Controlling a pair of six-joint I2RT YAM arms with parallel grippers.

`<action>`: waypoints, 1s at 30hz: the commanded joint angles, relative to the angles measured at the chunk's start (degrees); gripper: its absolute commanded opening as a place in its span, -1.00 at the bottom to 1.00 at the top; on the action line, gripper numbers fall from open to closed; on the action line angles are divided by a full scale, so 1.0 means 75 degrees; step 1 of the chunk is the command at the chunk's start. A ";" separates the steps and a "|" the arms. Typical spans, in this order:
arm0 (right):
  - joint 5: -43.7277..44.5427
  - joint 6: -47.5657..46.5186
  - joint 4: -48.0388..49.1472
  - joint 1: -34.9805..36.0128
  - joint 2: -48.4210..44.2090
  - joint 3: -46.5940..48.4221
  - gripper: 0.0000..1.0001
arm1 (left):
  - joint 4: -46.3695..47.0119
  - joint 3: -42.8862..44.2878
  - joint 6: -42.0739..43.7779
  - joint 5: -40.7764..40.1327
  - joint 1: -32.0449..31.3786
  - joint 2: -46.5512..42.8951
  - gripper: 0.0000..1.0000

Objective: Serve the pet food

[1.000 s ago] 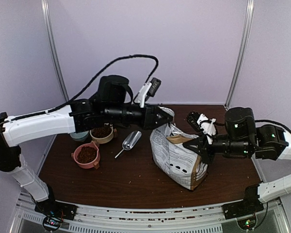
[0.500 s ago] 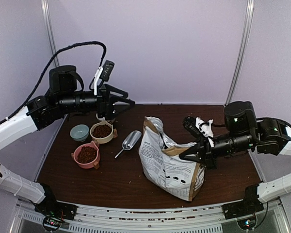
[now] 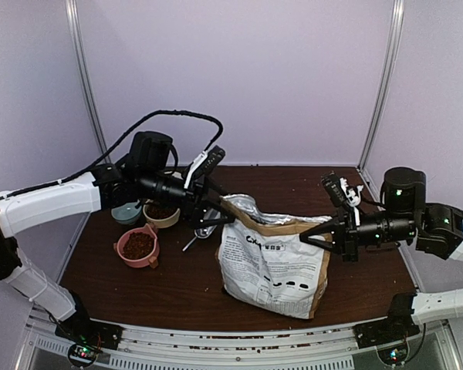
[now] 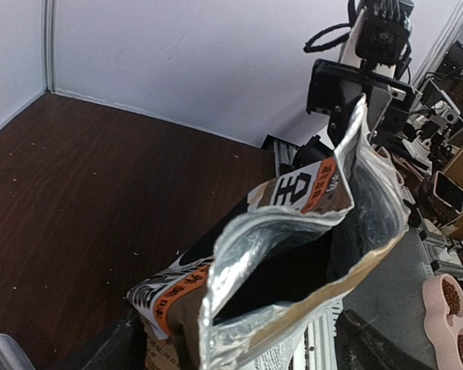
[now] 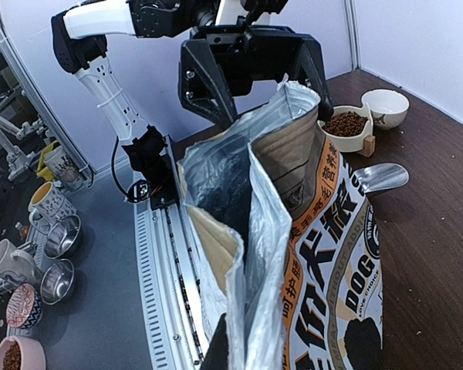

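You're in a robot lab: a lavender-walled test booth (image 3: pixel 239 77), aluminium base rail (image 3: pixel 239 343), spare arm parts beyond the table (image 3: pixel 177 285).

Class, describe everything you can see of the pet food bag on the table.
The pet food bag is a large printed pouch, white, orange and black outside with a silver foil lining. It stands upright near the table's middle, top torn open and gaping. The left hand and right hand are at opposite ends of its opened rim.
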 commanded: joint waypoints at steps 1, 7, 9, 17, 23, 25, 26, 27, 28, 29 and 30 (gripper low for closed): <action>-0.0222 0.0372 0.2117 -0.0293 -0.0335 0.0047 -1.00 | 0.0283 0.0373 0.0302 0.0774 -0.0199 0.0159 0.74; -0.0214 0.0463 0.2124 -0.0480 -0.0370 -0.0057 -1.00 | 0.0295 0.0381 0.0258 0.0990 -0.0243 0.0340 0.33; -0.0191 0.0489 0.2146 -0.0533 -0.0360 -0.0080 -1.00 | 0.0357 0.0381 0.0184 0.1130 -0.0252 0.0400 0.16; 0.0085 0.0537 0.1998 -0.0752 -0.0370 -0.0095 -1.00 | 0.0280 0.0346 0.0129 0.1139 -0.0266 0.0480 -0.51; 0.0636 0.0556 0.1772 -0.0910 -0.0535 -0.0015 -1.00 | 0.0592 -0.0006 -0.0143 0.0509 -0.0226 -0.0209 -1.00; 0.0867 0.0546 0.1650 -0.0960 -0.0583 0.0094 -1.00 | 0.0818 -0.0173 -0.0311 0.0368 -0.0185 -0.0584 -1.00; 0.0989 0.0542 0.1562 -0.0980 -0.0589 0.0161 -1.00 | 0.0999 -0.0299 -0.0441 0.0335 -0.0149 -0.0811 -1.00; 0.1090 0.0531 0.1480 -0.1006 -0.0572 0.0227 -1.00 | 0.1237 -0.0449 -0.0591 0.0300 -0.0104 -0.1030 -1.00; 0.1249 0.0518 0.1385 -0.1021 -0.0546 0.0277 -1.00 | 0.1477 -0.0610 -0.0754 0.0266 -0.0069 -0.1283 -1.00; 0.1441 0.0526 0.1310 -0.1033 -0.0494 0.0294 -1.00 | 0.1751 -0.0803 -0.0940 0.0184 -0.0023 -0.1541 -1.00; 0.1568 0.0532 0.1283 -0.1071 -0.0452 0.0287 -1.00 | 0.2008 -0.0987 -0.1160 0.0148 0.0019 -0.1761 -1.00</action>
